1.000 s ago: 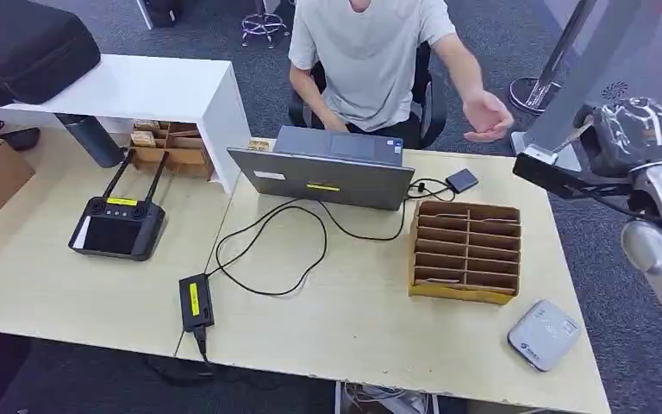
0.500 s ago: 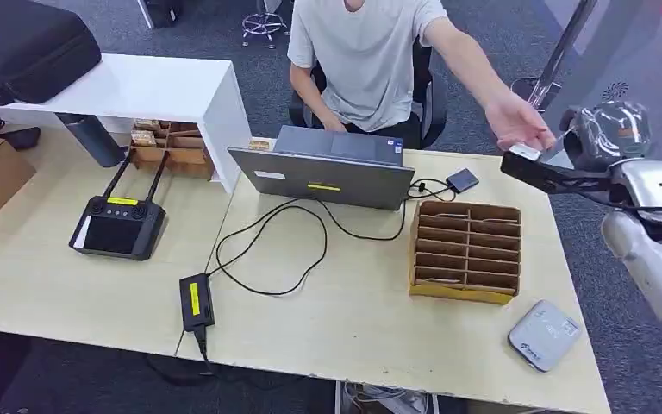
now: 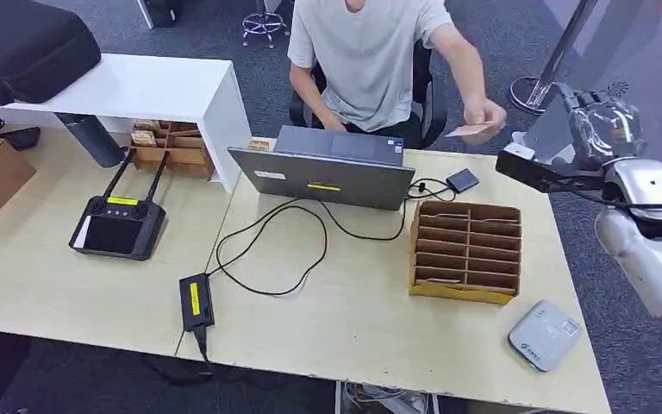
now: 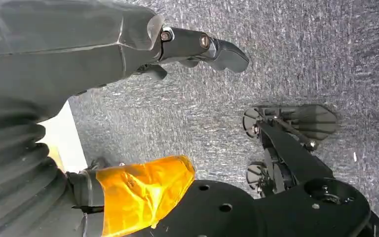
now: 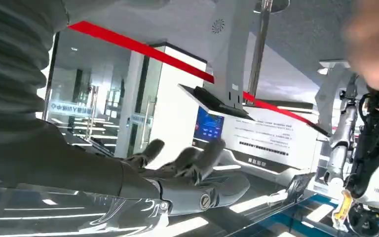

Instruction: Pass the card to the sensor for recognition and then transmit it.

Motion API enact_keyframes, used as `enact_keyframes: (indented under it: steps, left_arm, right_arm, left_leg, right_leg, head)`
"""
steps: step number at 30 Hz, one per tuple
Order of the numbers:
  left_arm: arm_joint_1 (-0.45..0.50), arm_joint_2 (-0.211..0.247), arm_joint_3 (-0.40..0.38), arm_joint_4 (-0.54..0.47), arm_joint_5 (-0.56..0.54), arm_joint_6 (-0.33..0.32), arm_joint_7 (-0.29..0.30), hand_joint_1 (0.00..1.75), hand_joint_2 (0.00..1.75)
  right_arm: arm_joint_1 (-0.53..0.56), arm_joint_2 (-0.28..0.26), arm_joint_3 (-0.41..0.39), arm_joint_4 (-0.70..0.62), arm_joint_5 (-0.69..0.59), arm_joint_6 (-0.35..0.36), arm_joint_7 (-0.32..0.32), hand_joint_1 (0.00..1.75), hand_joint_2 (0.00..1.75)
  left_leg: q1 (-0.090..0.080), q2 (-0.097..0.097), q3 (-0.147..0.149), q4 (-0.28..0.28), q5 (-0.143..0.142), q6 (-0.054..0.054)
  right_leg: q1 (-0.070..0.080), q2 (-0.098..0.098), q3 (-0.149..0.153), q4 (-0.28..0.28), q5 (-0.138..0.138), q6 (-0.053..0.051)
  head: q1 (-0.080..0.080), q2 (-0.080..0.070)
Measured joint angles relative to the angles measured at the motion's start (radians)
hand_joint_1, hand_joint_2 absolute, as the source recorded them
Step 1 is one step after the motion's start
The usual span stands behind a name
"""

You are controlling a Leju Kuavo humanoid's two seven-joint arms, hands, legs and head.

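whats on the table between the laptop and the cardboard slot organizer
In the head view, black cables leading to a small dark sensor box lie between the laptop and the cardboard organizer; nothing else.

My right hand (image 5: 177, 173) lies flat and empty, fingers (image 5: 205, 155) stretched out and slightly apart — nothing between them. Beyond it stand a glass-walled room with a red stripe (image 5: 143, 49) across the wall, a blue screen (image 5: 208, 126) and a white notice board (image 5: 271, 140). Another robot (image 5: 375, 163) stands at the far edge — a blurred person's hand (image 5: 375, 42) above it.
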Motion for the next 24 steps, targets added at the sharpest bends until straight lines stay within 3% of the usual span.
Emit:
enact_keyframes:
  steps: [10, 13, 19, 24]
  left_arm:
    - [0.0, 0.0, 0.001, 0.0, -0.002, 0.001, 0.002, 0.0, 1.75]
    - [0.001, 0.0, 0.002, 0.0, 0.0, 0.002, 0.003, 0.0, 1.75]
    - [0.007, 0.0, 0.002, 0.0, 0.03, 0.0, 0.003, 0.0, 1.75]
    - [0.015, 0.0, 0.002, 0.0, 0.056, 0.0, 0.005, 0.0, 1.75]
  right_arm:
    - [0.0, 0.002, 0.0, -0.002, -0.005, 0.002, 0.003, 0.0, 1.75]
    - [0.001, -0.004, 0.001, -0.015, -0.007, 0.043, 0.008, 0.0, 1.75]
    - [0.001, -0.055, 0.008, -0.109, -0.052, 0.168, 0.027, 0.0, 1.75]
    - [0.023, -0.125, 0.011, -0.24, -0.132, 0.171, 0.032, 0.0, 1.75]
  left_leg:
    - [0.0, 0.0, 0.0, 0.0, 0.0, 0.0]
    - [0.0, 0.0, 0.0, 0.0, 0.0, 0.0]
    - [0.0, 0.001, 0.0, 0.0, 0.0, 0.0]
    - [0.0, 0.0, 0.0, 0.0, 0.0, 0.0]
  right_leg:
    - [0.0, 0.0, 0.0, 0.0, 0.0, 0.0]
    - [0.0, 0.0, 0.0, 0.0, 0.0, 0.0]
    - [0.0, 0.002, -0.001, 0.0, 0.0, 0.0]
    - [0.0, 0.0, -0.001, 0.0, 0.0, 0.0]
  head:
    - [0.0, 0.0]
    - [0.0, 0.0]
    - [0.0, 0.0]
    - [0.0, 0.0]
